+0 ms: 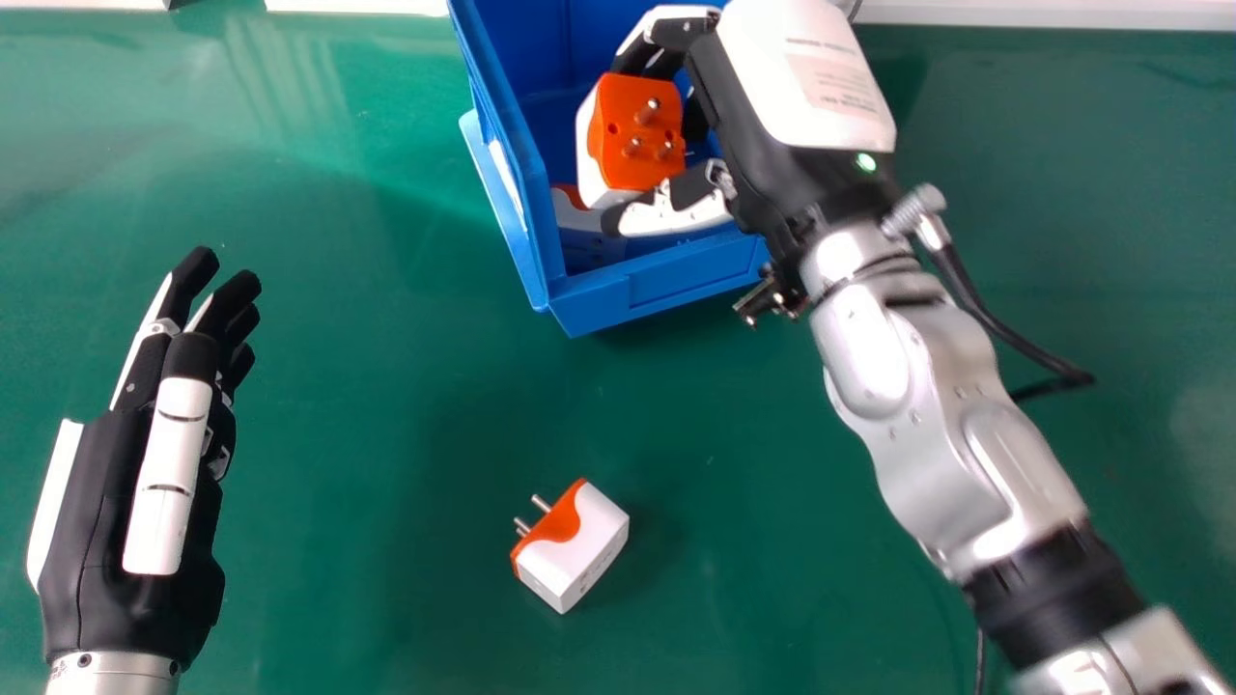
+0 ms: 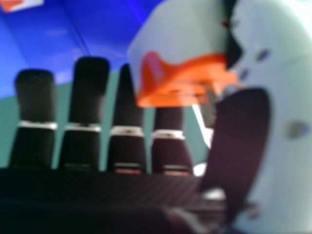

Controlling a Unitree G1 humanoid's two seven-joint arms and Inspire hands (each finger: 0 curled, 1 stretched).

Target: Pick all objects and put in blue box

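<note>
I register bright head-view illumination: pale reflections on the table [image 1: 290, 87] at upper left, highlights along the silver forearm [image 1: 927, 434] at right. In the right hand view, I register upper-right glare.

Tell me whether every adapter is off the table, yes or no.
No, one white and orange adapter lies on the green table, outside the blue box.
</note>
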